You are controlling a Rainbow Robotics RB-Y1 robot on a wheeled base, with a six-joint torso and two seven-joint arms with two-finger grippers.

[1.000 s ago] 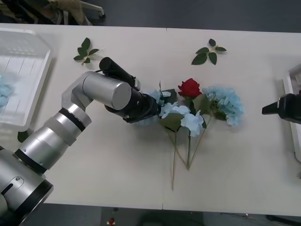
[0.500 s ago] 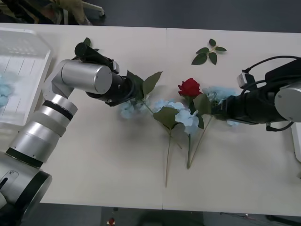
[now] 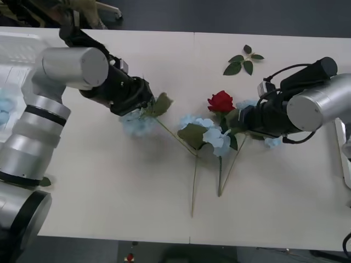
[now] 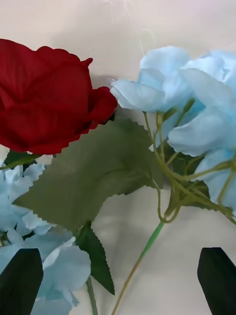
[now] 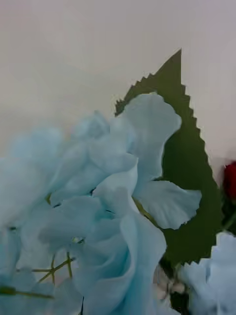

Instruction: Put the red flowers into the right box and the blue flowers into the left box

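Front view: the left end effector [image 3: 141, 103] sits at about 10 o'clock from the middle of the pale surface [image 3: 109, 186]. It is closed on one head of the blue flowers [image 3: 137, 123], which shows just under its tip. That flower's thin stem runs away toward 4 o'clock into the heap at the centre. There, more blue heads lie with the red flower [image 3: 221, 102], the rose at the 12 o'clock side of the heap and the stems fanning toward 6 o'clock. The right end effector [image 3: 241, 118] reaches in from 3 o'clock, its tip just beside the rose and among the blue petals. The left box [image 3: 16, 41] lies at 10 o'clock by the surface edge, the right box [image 3: 344, 159] at 3 o'clock. A loose leaf sprig [image 3: 243, 60] lies at 1 o'clock.

Right wrist view: the black fingers [image 4: 19, 280] stand wide apart and hold nothing. Beyond them the red flower [image 4: 46, 96] touches a big green leaf [image 4: 93, 177], with blue flowers [image 4: 191, 98] on either side.

Left wrist view: blue flowers [image 5: 98, 197] press close to the camera in front of a serrated leaf [image 5: 194, 162]. A sliver of the red flower [image 5: 230, 179] lies beyond.
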